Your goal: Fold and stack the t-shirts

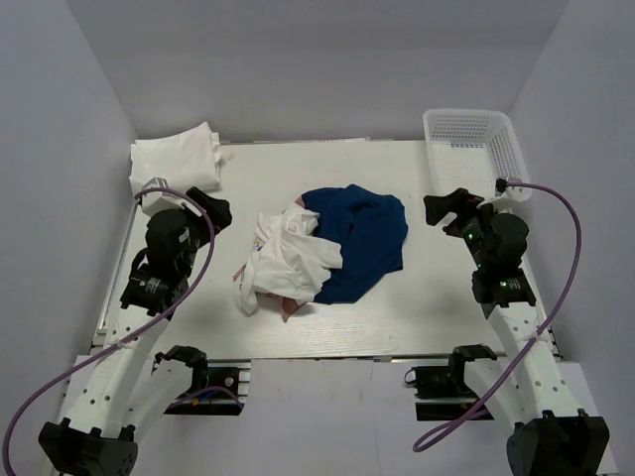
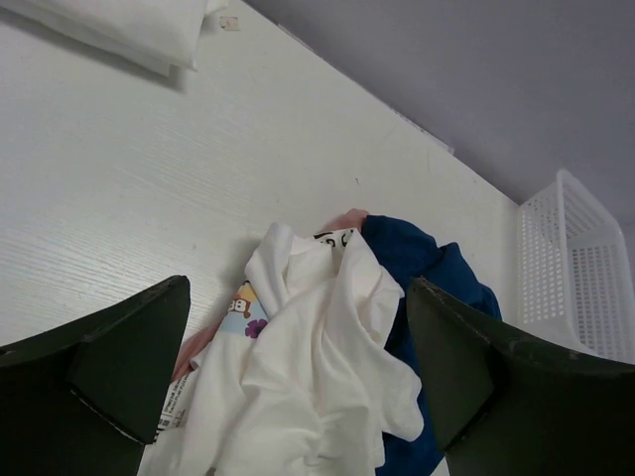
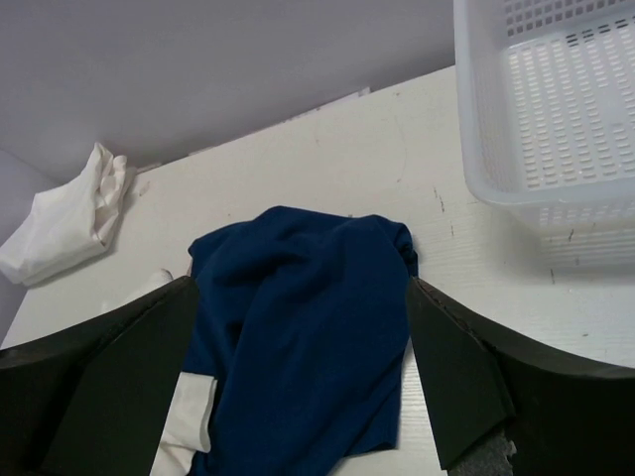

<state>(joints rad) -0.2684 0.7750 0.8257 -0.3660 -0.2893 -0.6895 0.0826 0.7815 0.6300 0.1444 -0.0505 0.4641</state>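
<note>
T-shirts [image 1: 332, 253] — crumpled heap, long axis left-to-right

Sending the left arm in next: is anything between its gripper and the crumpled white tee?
Nothing visible. Only bare table lies between the open left gripper and the white tee; the blue shirt lies against the tee's other side.

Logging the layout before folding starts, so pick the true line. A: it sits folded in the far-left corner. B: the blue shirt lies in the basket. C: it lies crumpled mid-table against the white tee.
C: the blue shirt lies bunched mid-table, touching the crumpled white tee, outside the basket.
</note>
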